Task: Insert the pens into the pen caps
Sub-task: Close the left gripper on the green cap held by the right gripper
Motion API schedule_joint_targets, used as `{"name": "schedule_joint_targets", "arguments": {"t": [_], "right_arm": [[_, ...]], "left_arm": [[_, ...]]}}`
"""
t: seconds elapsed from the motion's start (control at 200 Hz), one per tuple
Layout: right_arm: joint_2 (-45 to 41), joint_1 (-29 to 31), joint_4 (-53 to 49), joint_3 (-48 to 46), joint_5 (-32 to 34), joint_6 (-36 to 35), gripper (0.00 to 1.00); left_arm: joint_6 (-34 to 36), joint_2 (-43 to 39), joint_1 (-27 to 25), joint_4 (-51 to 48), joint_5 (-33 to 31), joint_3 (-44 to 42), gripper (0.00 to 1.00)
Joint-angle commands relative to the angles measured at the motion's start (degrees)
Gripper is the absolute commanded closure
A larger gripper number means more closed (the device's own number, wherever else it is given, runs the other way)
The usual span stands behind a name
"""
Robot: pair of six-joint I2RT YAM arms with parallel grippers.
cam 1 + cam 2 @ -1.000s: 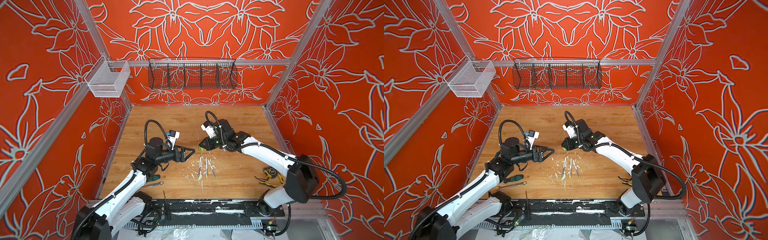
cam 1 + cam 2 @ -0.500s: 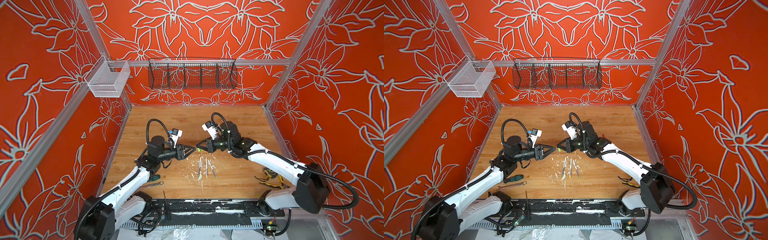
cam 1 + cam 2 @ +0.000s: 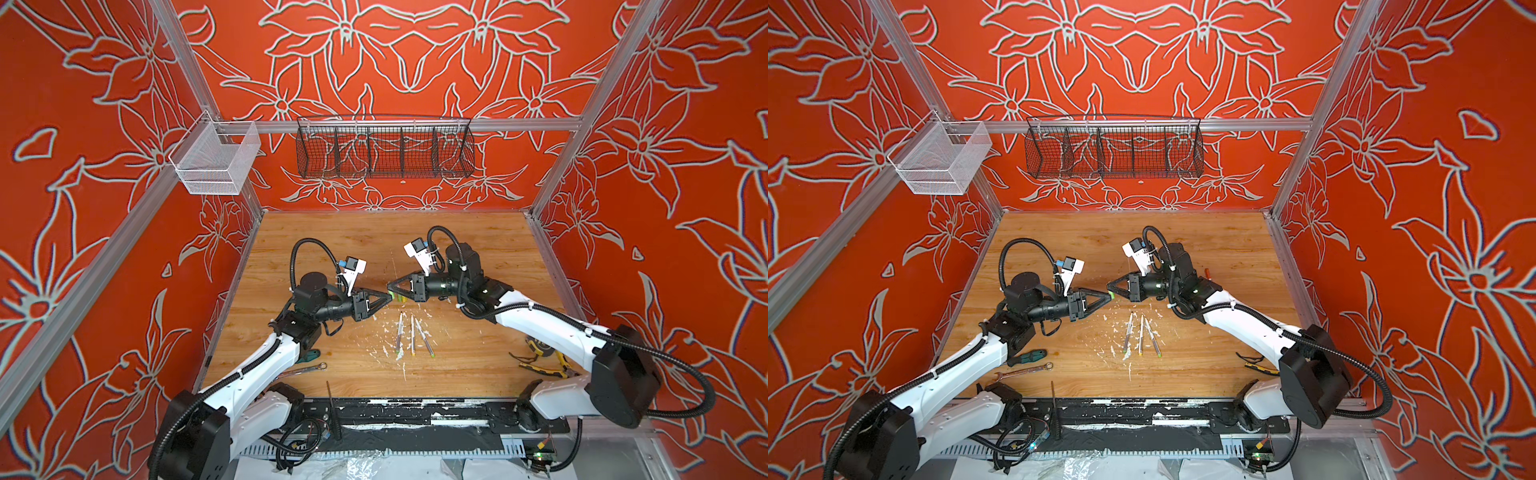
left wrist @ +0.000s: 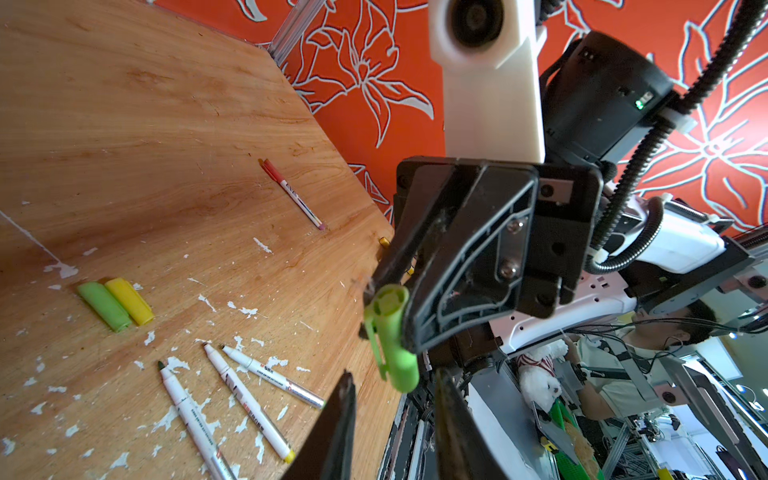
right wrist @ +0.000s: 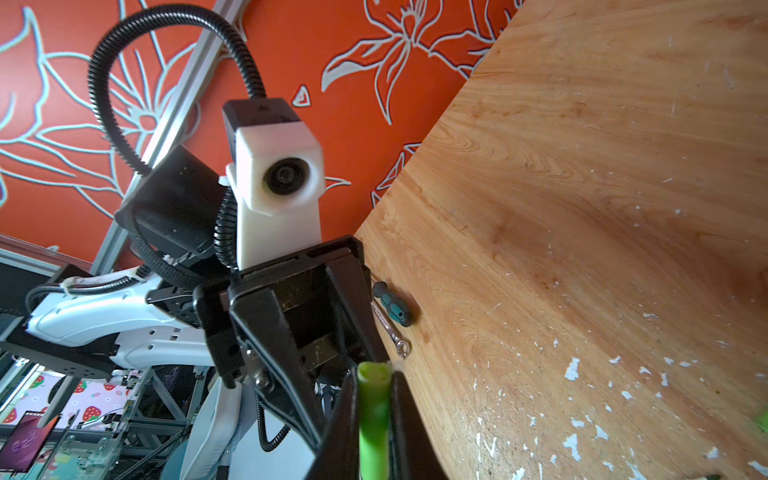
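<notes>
My right gripper [image 3: 389, 286] [image 5: 374, 374] is shut on a green pen cap [image 4: 390, 340] [image 5: 374, 415], held above the table's middle. My left gripper [image 3: 390, 296] [image 4: 394, 374] faces it tip to tip. Its jaws stand narrowly apart, and the cap's free end sits at their tips without touching them. Three uncapped white pens [image 3: 412, 334] [image 4: 245, 407] lie side by side on the table just in front. A green cap [image 4: 104, 305] and a yellow cap [image 4: 129, 301] lie together under the grippers. A red-capped pen [image 4: 293, 193] lies farther back.
A green-handled screwdriver [image 3: 1027, 356] and a silver wrench [image 3: 1023, 371] lie front left beside the left arm. Yellow-handled pliers [image 3: 540, 365] lie front right. A black wire basket [image 3: 384, 147] and a white mesh basket [image 3: 216, 160] hang on the walls. White flecks dot the wood.
The two grippers have come together over the table's middle. The left jaws have stayed narrowly apart. The right gripper has kept its hold on the green cap.
</notes>
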Motion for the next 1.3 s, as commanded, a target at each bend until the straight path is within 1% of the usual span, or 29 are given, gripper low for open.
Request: {"name": "schedule_joint_targets", "arguments": {"t": [0.0,0.165,0.305,0.445,0.465,0.485,0.56,0.661,0.841,0.936,1.101,1.176,1.296], "right_arm": [[-0.2,0.1,3.6,-0.9,-2.5,2.5,0.88],[-0.4,0.7,3.7,-0.8,-4.6,2.2,0.88],[-0.1,1.1,6.2,-1.2,-6.9,3.2,0.88],[0.4,1.2,10.0,-1.8,-8.5,5.1,0.88],[0.5,1.1,10.3,-1.8,-8.7,5.3,0.88],[0.7,1.1,10.7,-1.8,-8.9,5.5,0.88],[1.1,1.2,11.2,-1.7,-9.1,5.8,0.88],[1.5,1.2,11.5,-1.4,-9.8,6.1,0.88],[1.6,1.3,11.3,-1.4,-10.2,6.3,0.87],[1.4,1.4,10.5,-1.4,-9.5,6.2,0.81],[0.9,1.3,8.2,-0.4,-7.8,5.0,0.66],[0.8,1.2,6.1,0.4,-7.0,3.7,0.63],[0.5,1.2,2.9,1.7,-5.8,1.6,0.61]], "left_arm": [[0.2,-1.1,-0.3,2.2,1.2,-0.2,0.72],[-0.3,-1.9,-0.3,3.6,1.6,-0.4,0.74],[-1.6,-2.0,-0.3,6.9,3.7,-1.0,0.76],[-2.7,-2.0,-0.3,9.2,5.6,-1.4,0.83],[-2.8,-2.0,-0.3,9.6,5.7,-1.5,0.84],[-3.0,-3.8,-0.3,9.9,5.8,-1.7,0.86],[-3.2,-4.2,-0.3,10.6,6.3,-1.9,0.91],[-3.0,-4.7,-0.3,10.5,6.1,-2.0,0.95],[-2.6,-4.9,-0.3,10.3,5.8,-2.0,0.98],[-2.6,-4.3,-0.3,10.4,6.0,-2.0,0.98],[-3.2,-3.6,-0.3,10.9,6.8,-2.1,0.98],[-3.3,-3.8,-0.3,10.8,6.9,-2.1,0.99],[-2.9,-4.5,-0.4,10.0,6.7,-2.2,0.99]]}}
